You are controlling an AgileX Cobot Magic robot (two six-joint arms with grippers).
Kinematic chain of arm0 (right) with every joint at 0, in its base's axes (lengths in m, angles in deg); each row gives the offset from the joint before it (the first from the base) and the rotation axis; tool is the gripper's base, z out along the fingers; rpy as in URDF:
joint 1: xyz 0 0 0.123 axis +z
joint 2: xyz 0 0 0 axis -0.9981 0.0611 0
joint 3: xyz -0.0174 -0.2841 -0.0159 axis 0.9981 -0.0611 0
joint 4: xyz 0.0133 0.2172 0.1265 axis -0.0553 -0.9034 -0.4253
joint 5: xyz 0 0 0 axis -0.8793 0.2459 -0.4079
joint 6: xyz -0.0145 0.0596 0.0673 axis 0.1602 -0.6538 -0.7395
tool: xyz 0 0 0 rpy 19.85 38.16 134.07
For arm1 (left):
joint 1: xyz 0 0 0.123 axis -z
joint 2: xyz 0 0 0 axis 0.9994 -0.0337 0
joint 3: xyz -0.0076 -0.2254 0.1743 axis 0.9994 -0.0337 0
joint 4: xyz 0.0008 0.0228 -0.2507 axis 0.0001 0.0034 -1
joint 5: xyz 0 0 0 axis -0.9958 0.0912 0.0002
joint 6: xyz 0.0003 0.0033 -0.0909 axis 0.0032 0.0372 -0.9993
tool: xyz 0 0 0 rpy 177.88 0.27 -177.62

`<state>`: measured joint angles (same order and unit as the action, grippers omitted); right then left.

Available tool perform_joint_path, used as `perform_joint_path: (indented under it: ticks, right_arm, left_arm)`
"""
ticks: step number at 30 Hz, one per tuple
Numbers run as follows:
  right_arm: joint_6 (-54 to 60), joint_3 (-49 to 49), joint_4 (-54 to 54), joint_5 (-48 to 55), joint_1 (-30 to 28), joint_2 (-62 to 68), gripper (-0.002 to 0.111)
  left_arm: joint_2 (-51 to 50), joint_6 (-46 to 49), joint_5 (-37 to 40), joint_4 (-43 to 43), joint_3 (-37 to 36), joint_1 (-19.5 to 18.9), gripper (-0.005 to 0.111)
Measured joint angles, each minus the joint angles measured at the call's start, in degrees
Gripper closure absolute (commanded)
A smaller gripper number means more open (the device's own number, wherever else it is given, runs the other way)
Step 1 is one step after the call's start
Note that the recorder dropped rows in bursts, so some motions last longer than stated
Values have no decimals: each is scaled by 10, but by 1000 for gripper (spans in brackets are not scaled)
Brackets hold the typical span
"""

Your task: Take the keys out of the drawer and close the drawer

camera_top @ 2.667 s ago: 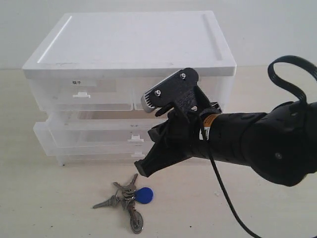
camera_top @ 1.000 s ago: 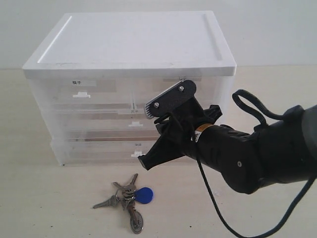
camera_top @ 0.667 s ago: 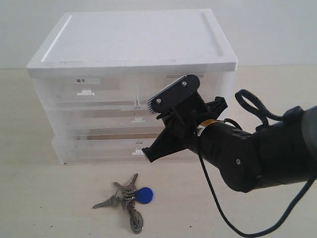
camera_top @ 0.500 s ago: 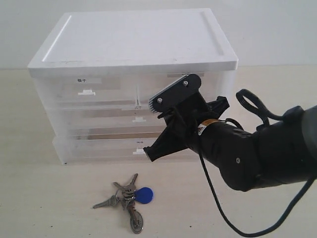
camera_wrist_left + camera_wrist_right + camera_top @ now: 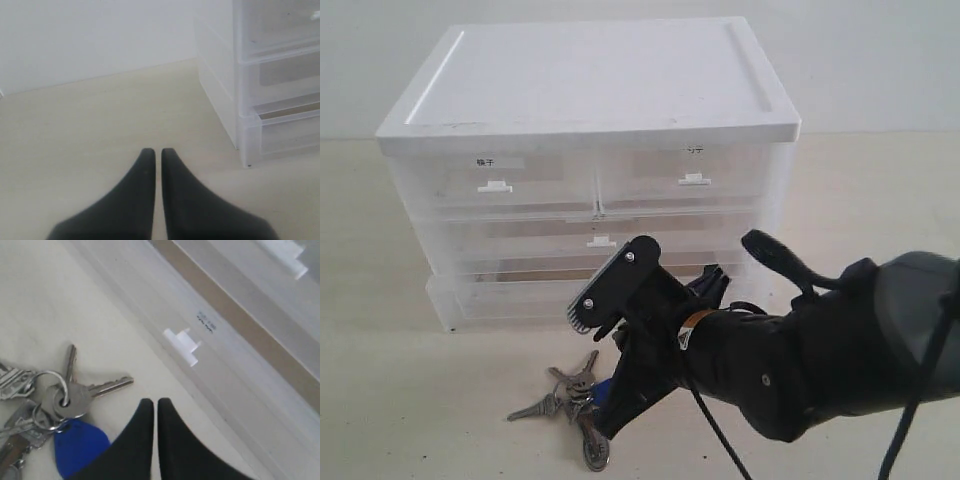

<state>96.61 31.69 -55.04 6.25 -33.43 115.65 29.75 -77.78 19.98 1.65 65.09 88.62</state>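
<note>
Black right gripper [image 5: 151,404] lowered from drawer [image 5: 520,297] to keys [image 5: 60,400], fingers [image 5: 141,427] closed; left gripper [image 5: 153,152] fingers closed too.

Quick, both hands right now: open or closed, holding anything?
Left hand: closed, holding nothing.
Right hand: closed, holding nothing; the keys lie loose beside it.

**Clear Plastic, Dull Metal, Matt Black**

Frosted, half-clear plastic on the drawer cabinet [image 5: 590,205], smooth opaque white on its top. Dull silvery metal for the keys [image 5: 80,392], smooth blue plastic for the fob [image 5: 80,445]. Matt black on left gripper [image 5: 155,151] and right gripper [image 5: 152,402]. Pale, matt table [image 5: 90,115].
</note>
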Motion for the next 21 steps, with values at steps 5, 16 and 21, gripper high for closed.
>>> perform_joint_path:
  ticks: [5,16,21]
  right_arm:
    - [8,0,-31,-76,0,26,108]
    - [15,46,-48,-17,-64,49,108]
    - [15,47,-48,-29,-69,50,108]
  left_arm:
    - [0,0,0,1,0,0,102]
    - [0,0,0,2,0,0,102]
    - [0,0,0,2,0,0,102]
